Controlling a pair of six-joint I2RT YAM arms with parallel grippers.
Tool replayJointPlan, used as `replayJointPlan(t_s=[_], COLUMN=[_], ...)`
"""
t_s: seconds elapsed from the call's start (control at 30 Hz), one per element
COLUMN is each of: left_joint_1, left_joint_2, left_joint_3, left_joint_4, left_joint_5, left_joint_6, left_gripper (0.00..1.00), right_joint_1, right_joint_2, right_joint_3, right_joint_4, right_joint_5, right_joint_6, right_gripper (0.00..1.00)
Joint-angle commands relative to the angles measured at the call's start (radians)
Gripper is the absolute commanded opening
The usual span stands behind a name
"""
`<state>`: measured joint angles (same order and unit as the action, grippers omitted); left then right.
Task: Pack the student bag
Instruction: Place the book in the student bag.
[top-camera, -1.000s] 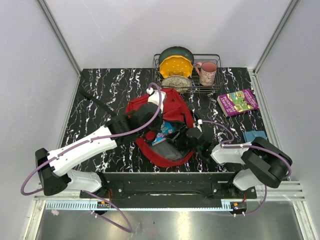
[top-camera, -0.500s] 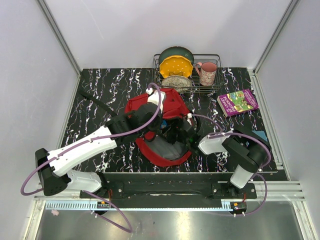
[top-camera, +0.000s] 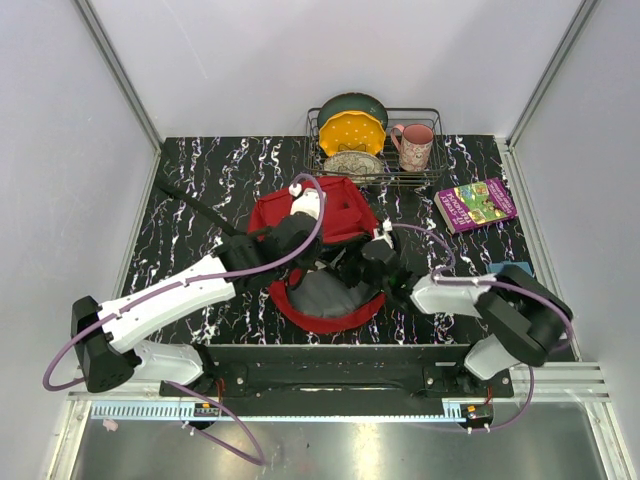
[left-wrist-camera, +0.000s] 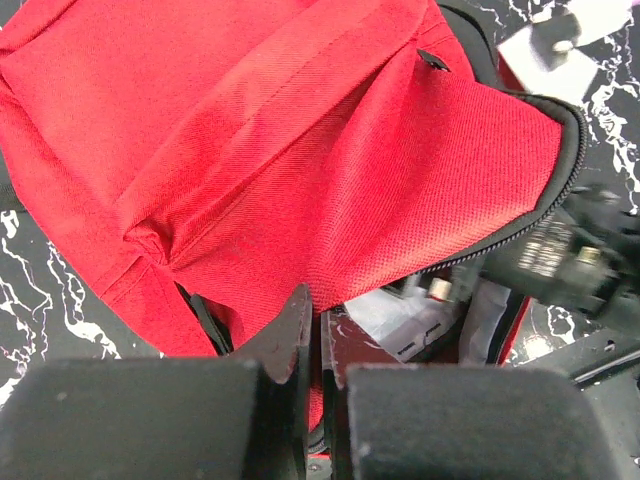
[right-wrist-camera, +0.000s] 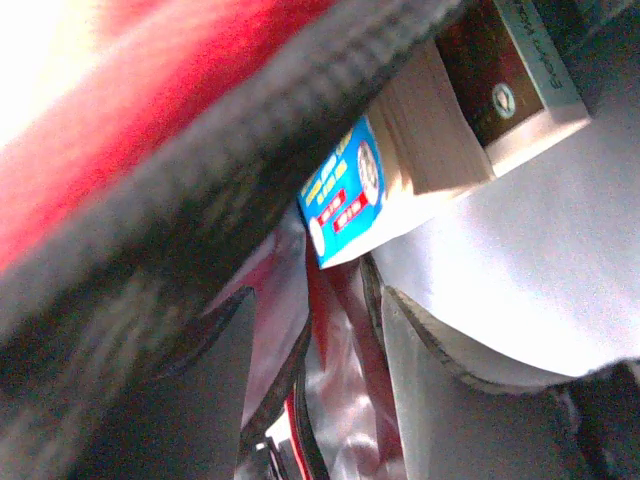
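Note:
The red student bag (top-camera: 335, 212) lies in the middle of the table, flap raised, grey lining showing at its near opening. My left gripper (top-camera: 305, 245) is shut on the edge of the red flap (left-wrist-camera: 300, 150); the left wrist view shows the pinch (left-wrist-camera: 320, 345) holding it up. My right gripper (top-camera: 350, 270) reaches into the opening from the right. In the right wrist view it (right-wrist-camera: 320, 400) is open inside the bag, with shiny red lining between the fingers. A book with a blue cover (right-wrist-camera: 345, 195) lies just ahead of it, free of the fingers.
A wire dish rack (top-camera: 432, 180) with plates stands at the back, a pink mug (top-camera: 415, 145) in it. A purple and green book (top-camera: 476, 204) lies at the right. A small blue thing (top-camera: 510, 268) sits by the right arm.
The right gripper has pushed deeper into the bag. The blue book seen at the opening a second ago is now hidden from the top view. The left gripper keeps hold of the flap.

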<state>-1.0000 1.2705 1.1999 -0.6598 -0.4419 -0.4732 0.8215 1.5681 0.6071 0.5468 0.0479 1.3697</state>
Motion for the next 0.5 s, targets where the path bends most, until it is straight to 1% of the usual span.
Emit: replayJointPlan(t_s=[0.0, 0.07, 0.1, 0.17, 0.2, 0.23, 0.27, 0.33, 0.37, 0.4, 0.43, 0.47], left_joint_1=[0.012, 0.015, 0.017, 0.017, 0.017, 0.018, 0.020, 0.023, 0.024, 0.024, 0.026, 0.026], left_joint_2=[-0.019, -0.014, -0.011, -0.007, -0.007, -0.003, -0.002, 0.001, 0.003, 0.003, 0.003, 0.000], left_joint_3=[-0.016, -0.022, -0.025, -0.034, -0.036, -0.042, -0.051, -0.060, -0.066, -0.071, -0.074, -0.085], left_joint_4=[0.003, 0.008, 0.008, 0.011, 0.011, 0.011, 0.017, 0.019, 0.022, 0.022, 0.023, 0.026], left_joint_5=[-0.035, -0.032, -0.031, -0.029, -0.029, -0.026, -0.023, -0.006, 0.003, 0.011, 0.026, 0.034], left_joint_6=[-0.015, -0.018, -0.018, -0.018, -0.018, -0.019, -0.022, -0.027, -0.027, -0.027, -0.028, -0.028], left_gripper=[0.00, 0.00, 0.00, 0.00, 0.00, 0.00, 0.00, 0.00, 0.02, 0.03, 0.05, 0.14], right_joint_1=[-0.010, -0.009, -0.008, -0.005, -0.007, -0.005, -0.005, -0.005, -0.005, -0.004, -0.005, -0.004], right_joint_2=[-0.167, -0.227, -0.293, -0.368, -0.449, -0.494, -0.590, -0.692, -0.788, -0.836, -0.880, -0.960], right_joint_3=[-0.062, -0.088, -0.096, -0.108, -0.116, -0.127, -0.148, -0.167, -0.173, -0.173, -0.171, -0.168], right_joint_4=[-0.080, -0.128, -0.196, -0.295, -0.391, -0.431, -0.471, -0.609, -0.658, -0.762, -0.807, -0.850], right_joint_5=[0.044, 0.052, 0.055, 0.070, 0.082, 0.110, 0.125, 0.188, 0.216, 0.248, 0.310, 0.341], right_joint_6=[-0.069, -0.089, -0.112, -0.139, -0.141, -0.141, -0.139, -0.135, -0.127, -0.127, -0.127, -0.130], right_gripper=[0.60, 0.61, 0.61, 0.62, 0.62, 0.62, 0.63, 0.62, 0.62, 0.63, 0.63, 0.64])
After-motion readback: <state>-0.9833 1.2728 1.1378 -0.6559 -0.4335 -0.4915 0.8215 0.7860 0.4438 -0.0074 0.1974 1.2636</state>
